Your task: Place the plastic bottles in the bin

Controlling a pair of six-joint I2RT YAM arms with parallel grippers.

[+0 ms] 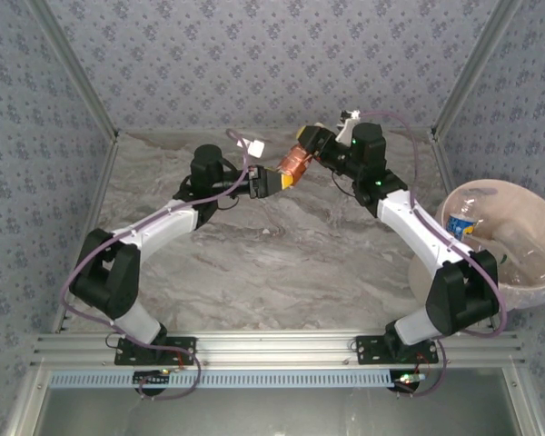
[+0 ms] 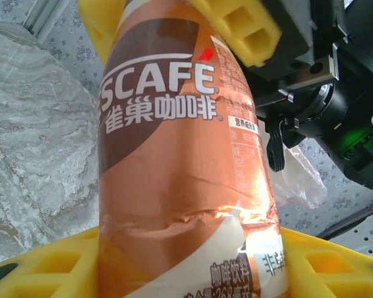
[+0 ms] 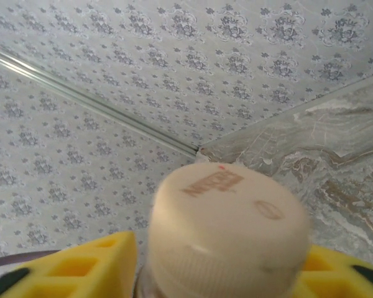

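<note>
partly done, by the look of it: the bin (image 1: 531,204) holds several bottles already, among them a blue-labelled bottle (image 1: 459,225) by its left wall and at least one clear bottle (image 1: 518,247) deeper in. one brown bottle (image 2: 186,161) is not in yet. it hangs above the table (image 1: 282,263), well apart from the bin, off to the bin's left and a little beyond it, caught between the two arms. how many others are left i cannot tell.

both grippers are on that brown bottle at once. the left gripper (image 1: 277,182) has its yellow fingers (image 2: 43,267) drawn in against the label (image 2: 174,105), one on each side, near a crease in the wrap. the right gripper (image 1: 304,145) pinches the other end, the end nearer the bin. in its wrist view its fingers (image 3: 81,264) sit tight on either side of the neck, just under the cream cap (image 3: 230,217). in the left wrist view the same fingers show at the far end of the label. neither pair is spread; each is closed as far as the bottle lets it.

my judgement: this is a handover from left to right. what is left for this bottle is for the left fingers to let go, then a carry across to the bin and a drop inside its rim.
</note>
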